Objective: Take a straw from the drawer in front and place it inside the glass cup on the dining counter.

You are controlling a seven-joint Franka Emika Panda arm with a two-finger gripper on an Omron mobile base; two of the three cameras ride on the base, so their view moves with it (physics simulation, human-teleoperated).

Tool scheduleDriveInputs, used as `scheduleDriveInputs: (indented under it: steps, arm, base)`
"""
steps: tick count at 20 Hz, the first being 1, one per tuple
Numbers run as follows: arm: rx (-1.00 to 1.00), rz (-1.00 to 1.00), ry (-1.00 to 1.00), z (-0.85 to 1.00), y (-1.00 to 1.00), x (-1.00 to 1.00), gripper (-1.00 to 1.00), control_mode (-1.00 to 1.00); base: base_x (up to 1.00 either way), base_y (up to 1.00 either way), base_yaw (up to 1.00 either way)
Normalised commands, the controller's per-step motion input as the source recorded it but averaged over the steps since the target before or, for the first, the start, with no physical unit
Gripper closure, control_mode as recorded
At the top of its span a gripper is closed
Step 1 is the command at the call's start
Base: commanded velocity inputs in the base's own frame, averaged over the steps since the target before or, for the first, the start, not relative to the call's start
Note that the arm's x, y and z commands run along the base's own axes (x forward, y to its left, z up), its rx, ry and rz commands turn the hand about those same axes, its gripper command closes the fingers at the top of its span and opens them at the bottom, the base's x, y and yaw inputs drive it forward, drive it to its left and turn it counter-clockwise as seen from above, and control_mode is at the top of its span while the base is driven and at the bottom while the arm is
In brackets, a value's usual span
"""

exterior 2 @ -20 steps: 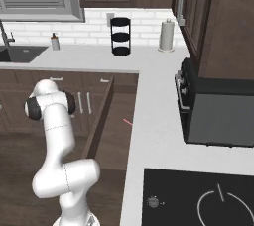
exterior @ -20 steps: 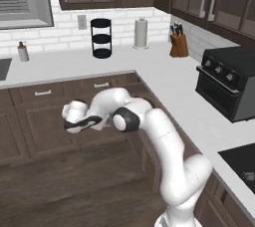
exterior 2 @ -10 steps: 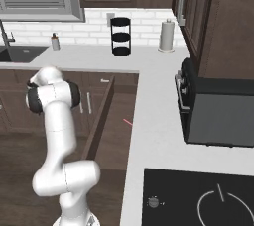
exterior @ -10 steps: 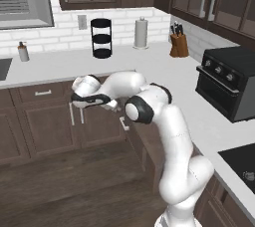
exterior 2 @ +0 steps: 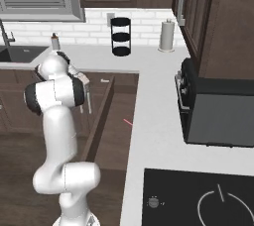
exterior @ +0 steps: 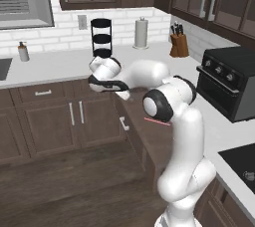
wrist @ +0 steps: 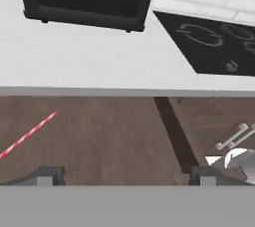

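In a dark-wood kitchen, the drawer (exterior 2: 116, 121) stands pulled out from under the white table (exterior 2: 149, 136), and the straw (wrist: 27, 135) lies alone on its brown wooden floor, slanted, touching nothing else. The robot's gripper (wrist: 122, 176) hangs over the open drawer with its fingers spread wide and empty, the straw off to one side of them and clear of both tips. On the table beyond the drawer sit a black oven (exterior: 231, 84) and a black cooktop (exterior 2: 198, 197); a paper towel roll (exterior: 141, 33) and a black tiered stand (exterior: 101, 37) stand by the brick wall.
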Motion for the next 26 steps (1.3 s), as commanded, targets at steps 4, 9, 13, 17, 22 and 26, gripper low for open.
scheduleDriveInputs:
  steps: [4,9,13,17,22,26]
  arm:
    - [0.12,-0.16,-0.45,0.57,-0.61,-0.32,-1.00,-1.00]
    - [0.22,-0.13,-0.26,0.10,-0.44,-0.10,-1.00,-1.00]
    - [0.26,0.00,-0.14,-0.18,-0.33,0.00,-1.00,-1.00]
    - [0.21,0.00,-0.02,-0.15,-0.33,0.00,-1.00,-1.00]
    - [0.14,0.02,0.00,-0.18,-0.23,0.00,-1.00,-1.00]
    - [0.14,0.08,0.00,-0.39,-0.06,0.00,-1.00,-1.00]
  base:
    - [0.00,0.00,0.00]
    - [0.00,0.00,0.00]
    - [0.00,0.00,0.00]
    - [0.00,0.00,0.00]
    - [0.00,0.00,0.00]
    - [0.00,0.00,0.00]
